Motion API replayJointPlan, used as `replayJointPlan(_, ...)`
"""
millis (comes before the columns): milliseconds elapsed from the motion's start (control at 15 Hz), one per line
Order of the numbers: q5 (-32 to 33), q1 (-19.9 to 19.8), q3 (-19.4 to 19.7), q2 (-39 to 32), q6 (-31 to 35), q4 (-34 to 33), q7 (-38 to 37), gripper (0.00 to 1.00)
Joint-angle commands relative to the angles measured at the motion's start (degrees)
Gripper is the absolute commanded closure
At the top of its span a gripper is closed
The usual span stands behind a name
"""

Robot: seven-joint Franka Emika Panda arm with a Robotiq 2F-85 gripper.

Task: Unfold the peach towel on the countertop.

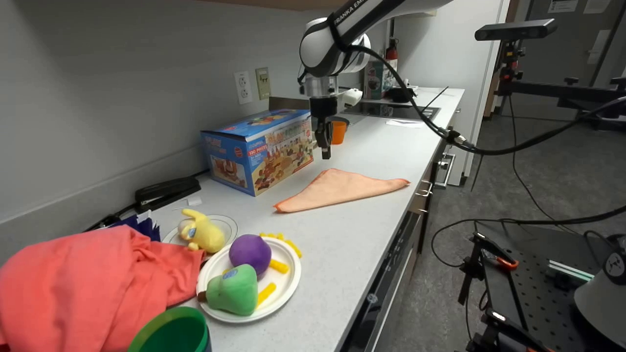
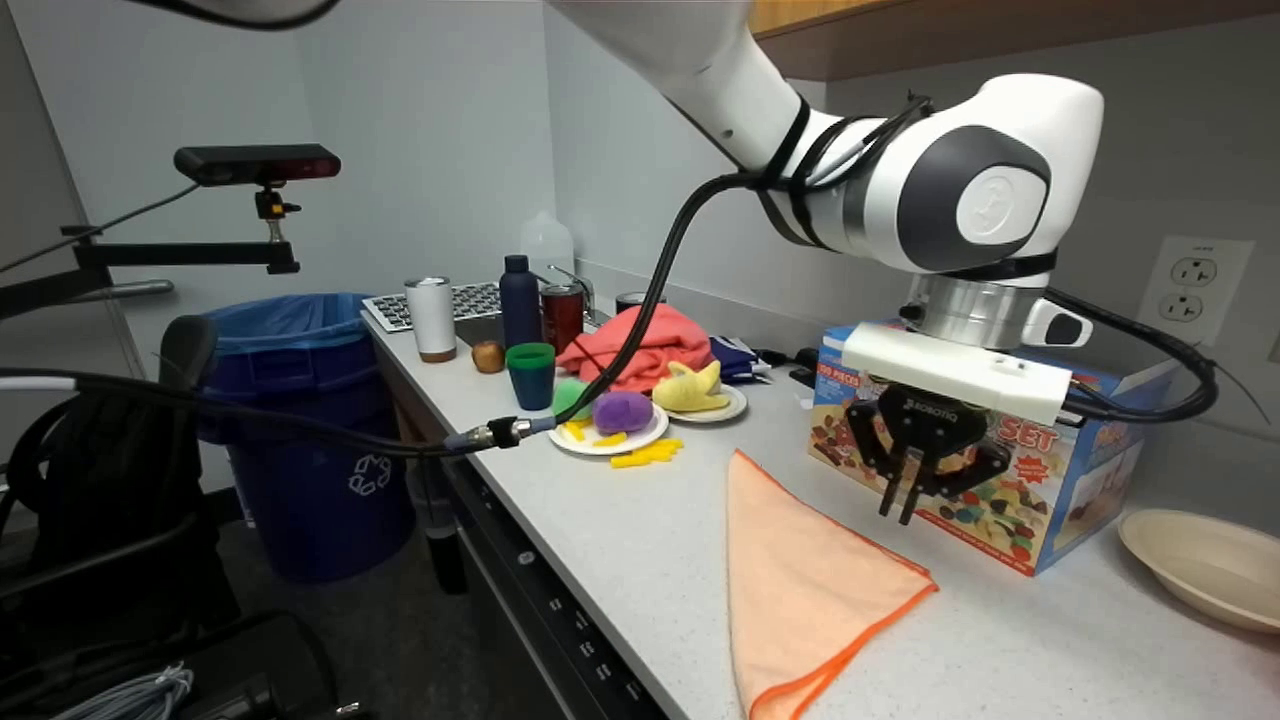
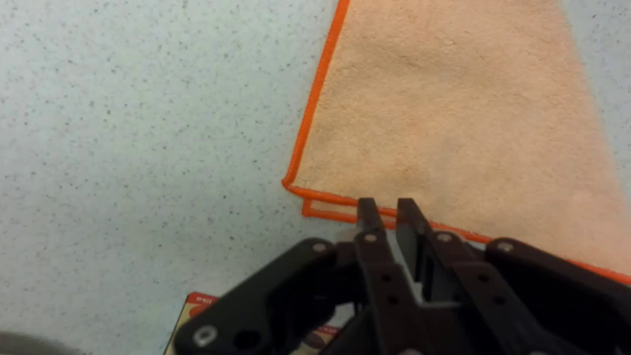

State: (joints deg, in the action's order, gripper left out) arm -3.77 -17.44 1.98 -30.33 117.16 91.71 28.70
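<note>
The peach towel (image 1: pixel 345 188) with orange edging lies folded into a rough triangle on the white countertop (image 1: pixel 323 293). It also shows in an exterior view (image 2: pixel 800 585), its front end cut off by the frame. In the wrist view the towel (image 3: pixel 443 123) shows one corner with two edges, one layer slightly offset over another. My gripper (image 3: pixel 387 203) points down with its fingers a small gap apart and nothing between them. It hovers above the towel's back edge near that corner, apart from the towel in both exterior views (image 1: pixel 325 156) (image 2: pixel 897 518).
A blue play food box (image 1: pixel 259 151) stands behind the towel, close to my gripper. A beige bowl (image 2: pixel 1210 570) and an orange cup (image 1: pixel 338 133) are beyond the box. A plate (image 1: pixel 288 291) with plush food, a coral cloth (image 1: pixel 73 288) and a green cup (image 1: pixel 171 335) stand further along.
</note>
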Motion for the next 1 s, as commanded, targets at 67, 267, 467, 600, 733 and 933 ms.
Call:
replayJointPlan(67, 0.21, -0.53, 1.60, -1.04, 2.55, 0.27, -1.19, 0.43)
replayJointPlan(267, -0.80, -2.07, 2.03, -2.65, 3.99, -0.86, -0.33, 0.21)
replayJointPlan(467, -1.70, -3.38, 1.80, -4.06, 4.23, -1.46, -0.31, 0.01)
replayJointPlan(600, -1.56, -3.66, 1.72, -4.58, 4.26, -1.34, -0.53, 0.00)
replayJointPlan(733, -1.02, -3.46, 1.74, -5.11, 4.25, -1.08, -0.71, 0.05)
replayJointPlan(933, -0.89, -3.26, 1.54, -6.03, 4.16, -1.33, -0.88, 0.19)
